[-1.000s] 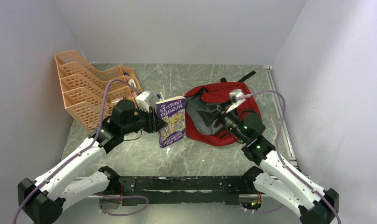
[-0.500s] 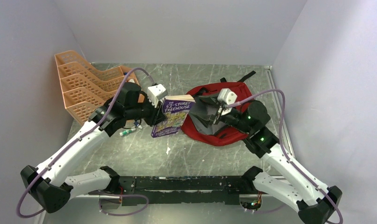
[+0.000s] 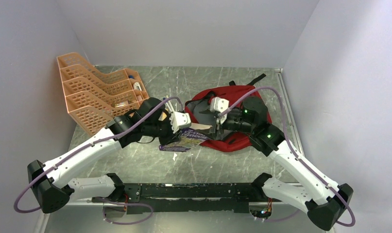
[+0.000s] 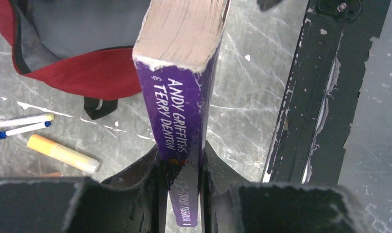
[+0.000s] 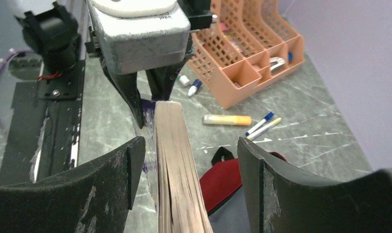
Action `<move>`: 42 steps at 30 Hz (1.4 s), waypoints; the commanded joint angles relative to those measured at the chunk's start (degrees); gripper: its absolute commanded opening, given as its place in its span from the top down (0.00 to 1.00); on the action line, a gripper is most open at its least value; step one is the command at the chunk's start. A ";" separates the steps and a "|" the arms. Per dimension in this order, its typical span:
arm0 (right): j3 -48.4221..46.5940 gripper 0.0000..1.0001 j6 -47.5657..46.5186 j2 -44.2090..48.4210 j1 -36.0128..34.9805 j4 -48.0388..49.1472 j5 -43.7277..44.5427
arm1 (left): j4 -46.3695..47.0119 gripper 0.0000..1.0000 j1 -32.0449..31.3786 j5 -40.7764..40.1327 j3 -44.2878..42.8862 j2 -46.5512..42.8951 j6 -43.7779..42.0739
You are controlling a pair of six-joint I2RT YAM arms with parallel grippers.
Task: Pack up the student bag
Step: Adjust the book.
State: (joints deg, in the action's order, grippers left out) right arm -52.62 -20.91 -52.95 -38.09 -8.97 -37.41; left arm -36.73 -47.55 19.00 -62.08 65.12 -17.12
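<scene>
The student bag (image 3: pixel 235 92) lies open at the right of the table, red with grey lining (image 4: pixel 87 24). My left gripper (image 3: pixel 183 132) is shut on the spine end of a purple paperback book (image 3: pixel 193 138), held spine-up just left of the bag's mouth (image 4: pixel 181 170). My right gripper (image 3: pixel 214 128) faces it from over the bag and is open. Its two pads (image 5: pixel 130 170) stand either side of the book's page edge (image 5: pixel 177 170) with gaps on both sides (image 5: pixel 191 165).
An orange tray rack (image 3: pixel 92 97) stands at the back left. A yellow highlighter (image 5: pixel 228 119) and two pens (image 5: pixel 262 125) lie on the table between rack and bag. The black base rail (image 4: pixel 305 97) runs along the near edge.
The left arm has carried the book right and tipped its free end up towards the right gripper. The right arm has swung left to meet it, its jaws closing around the book's free end.
</scene>
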 commanded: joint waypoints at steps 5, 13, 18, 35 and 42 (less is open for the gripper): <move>-2.58 0.27 -4.82 -3.39 -3.93 -10.63 -3.14 | 3.62 0.95 -1.66 1.22 0.50 -2.83 -4.85; -1.32 0.29 -5.11 -4.83 -6.10 -11.76 -1.17 | 3.59 0.95 -2.39 2.14 1.15 -3.34 -5.57; -1.02 0.32 -4.78 -5.95 -6.30 -11.39 -1.33 | 3.86 0.95 -2.90 3.43 2.46 -4.71 -6.62; -0.32 0.72 -1.97 -9.70 -7.88 -9.00 -3.41 | 7.16 0.91 -3.84 2.63 3.78 -5.59 -4.18; 4.52 1.00 2.86 -3.07 -7.89 0.92 -4.65 | 11.59 0.59 -3.79 -4.49 4.82 -10.46 1.05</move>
State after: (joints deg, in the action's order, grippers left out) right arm -50.50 -22.52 -60.86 -45.52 -16.53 -40.10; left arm -34.39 -51.20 19.81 -57.30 59.35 -20.29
